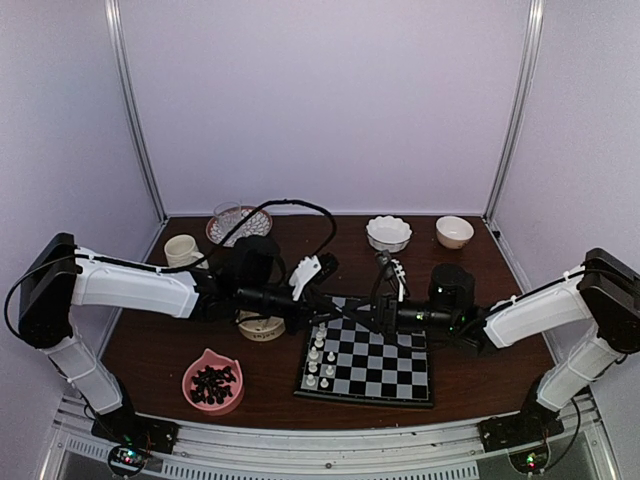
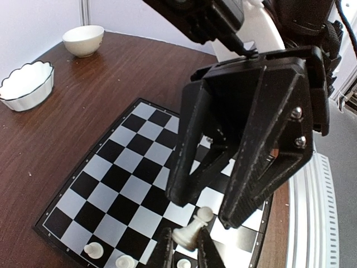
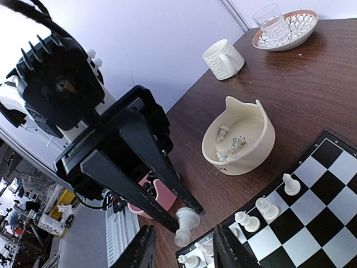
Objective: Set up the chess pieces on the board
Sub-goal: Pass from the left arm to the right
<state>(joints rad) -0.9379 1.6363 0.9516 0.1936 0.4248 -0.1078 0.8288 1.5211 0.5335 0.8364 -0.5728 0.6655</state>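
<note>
1. Left pincer [image 2: 185, 245] is clamped on one white chessman [image 2: 192, 228], base betw. the tips, head sticking out, carried above the board's L-arm side. Long axis tilted, not upright. Can't tell which square is under it.
2. Right pincer [image 3: 183, 229] faces it head-on, jaws partly open, nothing in them, tips just beside the chessman's head. L has it and R is next nearest. The head points toward R's open jaws, so R would have to close across that tilted axis. Looks like a hand-off or re-grip, my guess.
3. Nearest the arm bases, L side: pink bowl [image 1: 190, 395] w/ dark pieces [image 1: 213, 383] heaped in it.
4. Beside that, near-middle of the surface [image 1: 150, 345]: the board [image 1: 400, 372], flat. A few chess pieces [image 1: 316, 365] stand upright on its L files; most squares show none, so the task looks early.
5. Further back, cream bowl [image 3: 262, 139] just beside the board's L edge, some white pieces lying inside.
6. Far L: mug [image 3: 223, 58], then a glass [image 3: 271, 21] on a patterned plate [image 3: 298, 25].
7. Far R: two white bowls [image 1: 388, 240], well apart from the action.
</note>
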